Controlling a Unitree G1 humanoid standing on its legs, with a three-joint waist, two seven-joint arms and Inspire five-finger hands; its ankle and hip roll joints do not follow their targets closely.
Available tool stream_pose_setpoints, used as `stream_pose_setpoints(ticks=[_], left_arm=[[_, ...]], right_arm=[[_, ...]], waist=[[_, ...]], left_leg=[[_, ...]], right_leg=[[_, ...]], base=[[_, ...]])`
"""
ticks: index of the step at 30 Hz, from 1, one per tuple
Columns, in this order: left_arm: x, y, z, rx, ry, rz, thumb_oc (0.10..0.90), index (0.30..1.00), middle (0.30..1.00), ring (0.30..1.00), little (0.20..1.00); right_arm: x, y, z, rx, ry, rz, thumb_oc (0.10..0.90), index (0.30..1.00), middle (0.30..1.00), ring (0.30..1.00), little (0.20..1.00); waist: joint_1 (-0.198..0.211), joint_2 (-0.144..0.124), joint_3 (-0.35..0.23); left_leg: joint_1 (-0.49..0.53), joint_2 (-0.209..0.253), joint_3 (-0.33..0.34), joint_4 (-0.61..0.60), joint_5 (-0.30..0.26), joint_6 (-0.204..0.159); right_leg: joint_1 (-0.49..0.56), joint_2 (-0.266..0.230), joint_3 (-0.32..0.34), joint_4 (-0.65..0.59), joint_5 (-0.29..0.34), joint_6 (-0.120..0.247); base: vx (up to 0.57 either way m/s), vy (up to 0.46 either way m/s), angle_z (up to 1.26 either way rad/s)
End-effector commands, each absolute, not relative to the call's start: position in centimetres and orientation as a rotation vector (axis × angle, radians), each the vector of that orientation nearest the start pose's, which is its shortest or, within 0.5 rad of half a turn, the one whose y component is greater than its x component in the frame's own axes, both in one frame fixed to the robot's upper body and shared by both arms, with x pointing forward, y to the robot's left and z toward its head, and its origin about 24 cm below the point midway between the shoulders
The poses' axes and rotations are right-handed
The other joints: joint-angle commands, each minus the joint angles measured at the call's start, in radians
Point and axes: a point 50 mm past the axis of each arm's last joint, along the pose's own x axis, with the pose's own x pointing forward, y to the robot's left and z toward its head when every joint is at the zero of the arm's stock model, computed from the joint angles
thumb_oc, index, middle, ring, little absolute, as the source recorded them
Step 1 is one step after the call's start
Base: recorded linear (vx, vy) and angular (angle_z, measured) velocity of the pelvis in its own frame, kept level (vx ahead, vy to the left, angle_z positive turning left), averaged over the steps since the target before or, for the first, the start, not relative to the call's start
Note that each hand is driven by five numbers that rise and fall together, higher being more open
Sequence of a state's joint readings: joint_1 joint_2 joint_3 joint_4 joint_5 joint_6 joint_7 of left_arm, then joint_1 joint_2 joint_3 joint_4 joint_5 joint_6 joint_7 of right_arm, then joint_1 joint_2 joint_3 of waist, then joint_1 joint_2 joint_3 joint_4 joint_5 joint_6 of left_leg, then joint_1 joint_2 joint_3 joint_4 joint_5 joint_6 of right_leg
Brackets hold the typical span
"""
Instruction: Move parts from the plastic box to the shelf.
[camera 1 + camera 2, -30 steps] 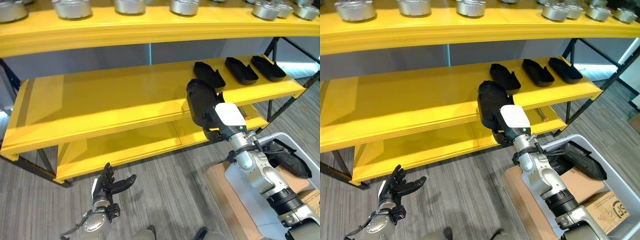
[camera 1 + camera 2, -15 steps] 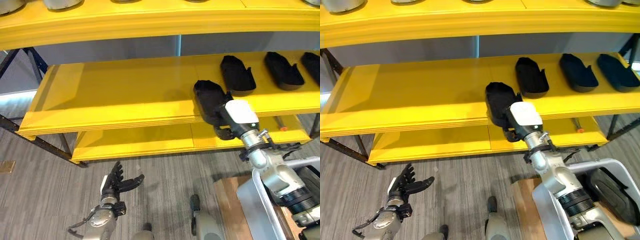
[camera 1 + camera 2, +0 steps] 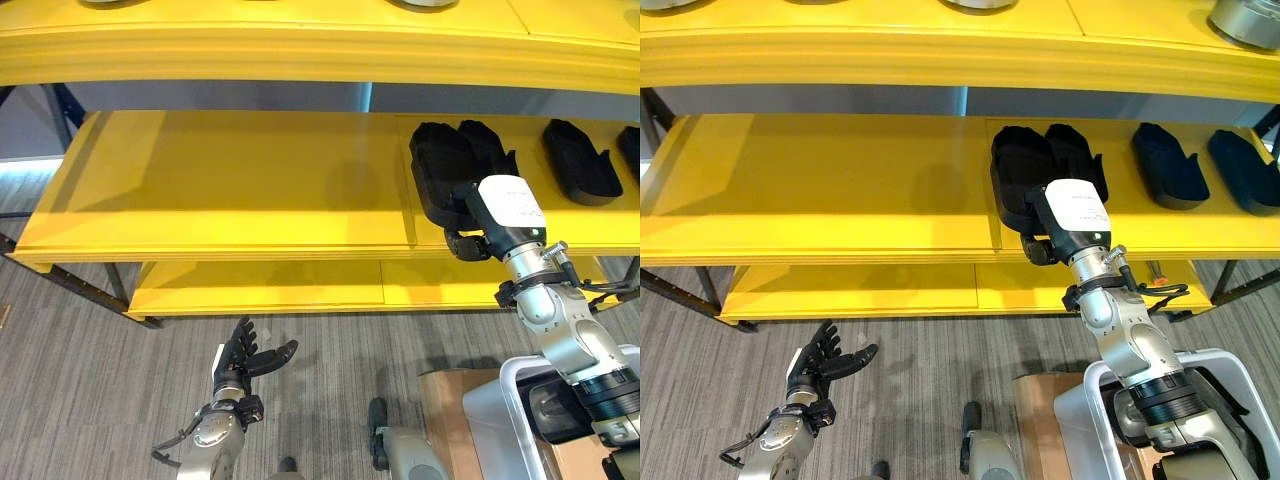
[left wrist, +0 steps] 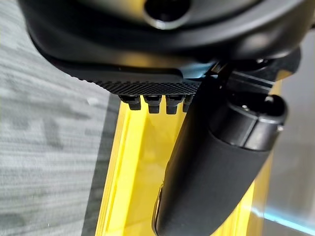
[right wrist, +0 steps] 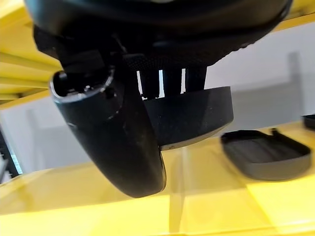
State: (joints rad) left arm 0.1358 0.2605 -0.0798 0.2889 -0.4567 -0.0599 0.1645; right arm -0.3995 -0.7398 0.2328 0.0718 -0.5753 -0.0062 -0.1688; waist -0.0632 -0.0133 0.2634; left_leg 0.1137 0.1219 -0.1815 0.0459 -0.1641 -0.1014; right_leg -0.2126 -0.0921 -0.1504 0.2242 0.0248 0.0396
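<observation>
Carried further over the middle shelf [image 3: 230,190] since a second ago, with the whole view swung leftward too, so much of that shift belongs to the camera. Right hand [image 3: 470,235] clamped on a black part [image 3: 438,175], thumb on the near rim and fingers over the top, as seen close up in the right wrist view [image 5: 189,115]. Held just above the board and right beside the nearest part already laid down [image 3: 490,150], probably to carry on the row toward the robot's left; cannot tell whether touching the neighbour or only overlapping it in view. Next comes lowering flat and letting go, judged from the gap under the part.

Further along the row to the right, two more parts [image 3: 580,160], well apart. Grey plastic box [image 3: 1110,400] low at the right with a cardboard box [image 3: 1040,425] beside it. Upper shelf edge [image 3: 300,55] overhanging the work, leaving limited headroom for lifting out. Nearby neighbour the main risk of a knock. Left hand [image 3: 240,360] low over the floor, fingers spread, holding nothing
</observation>
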Motion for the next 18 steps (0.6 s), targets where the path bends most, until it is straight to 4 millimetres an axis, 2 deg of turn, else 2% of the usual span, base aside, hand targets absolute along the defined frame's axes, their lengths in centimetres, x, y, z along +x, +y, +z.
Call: stream_pose_setpoints(ticks=[1, 11, 14, 18], left_arm=[[20.5, 23.1, -1.4, -0.065, 0.231, 0.22, 0.9, 1.0, 1.0, 1.0, 1.0], [21.1, 22.7, -0.8, -0.077, 0.198, 0.212, 0.9, 1.0, 1.0, 1.0, 1.0], [21.4, 22.6, -0.3, -0.073, 0.183, 0.2, 0.9, 1.0, 1.0, 1.0, 1.0], [21.7, 22.7, 0.0, -0.081, 0.172, 0.195, 0.9, 1.0, 1.0, 1.0, 1.0]], right_arm=[[30.9, -18.9, 22.5, -1.226, -0.76, -0.149, 0.4, 0.3, 0.3, 0.3, 0.3], [32.1, -16.2, 23.4, -1.204, -0.813, -0.077, 0.4, 0.3, 0.3, 0.3, 0.3], [32.6, -15.0, 24.8, -1.211, -0.853, -0.052, 0.4, 0.3, 0.3, 0.3, 0.3], [33.3, -14.5, 25.8, -1.222, -0.864, -0.041, 0.4, 0.3, 0.3, 0.3, 0.3]], waist=[[0.028, -0.047, -0.142], [0.048, -0.039, -0.147], [0.055, -0.032, -0.149], [0.064, -0.034, -0.151]], left_leg=[[0.074, -0.039, 0.003, -0.003, -0.016, 0.071], [0.081, -0.027, -0.034, -0.034, 0.004, 0.066], [0.085, 0.005, -0.052, -0.038, 0.007, 0.053], [0.077, 0.029, -0.065, -0.031, 0.02, 0.04]], right_leg=[[-0.033, -0.058, 0.069, -0.082, 0.085, 0.112], [-0.028, -0.072, 0.048, -0.025, 0.053, 0.107], [-0.027, -0.055, 0.034, 0.023, -0.008, 0.092], [-0.034, -0.045, 0.018, 0.063, -0.049, 0.077]], base=[[0.03, -0.031, 0.18], [0.0, -0.011, 0.12], [0.03, -0.084, 0.14], [0.02, -0.111, 0.17]])
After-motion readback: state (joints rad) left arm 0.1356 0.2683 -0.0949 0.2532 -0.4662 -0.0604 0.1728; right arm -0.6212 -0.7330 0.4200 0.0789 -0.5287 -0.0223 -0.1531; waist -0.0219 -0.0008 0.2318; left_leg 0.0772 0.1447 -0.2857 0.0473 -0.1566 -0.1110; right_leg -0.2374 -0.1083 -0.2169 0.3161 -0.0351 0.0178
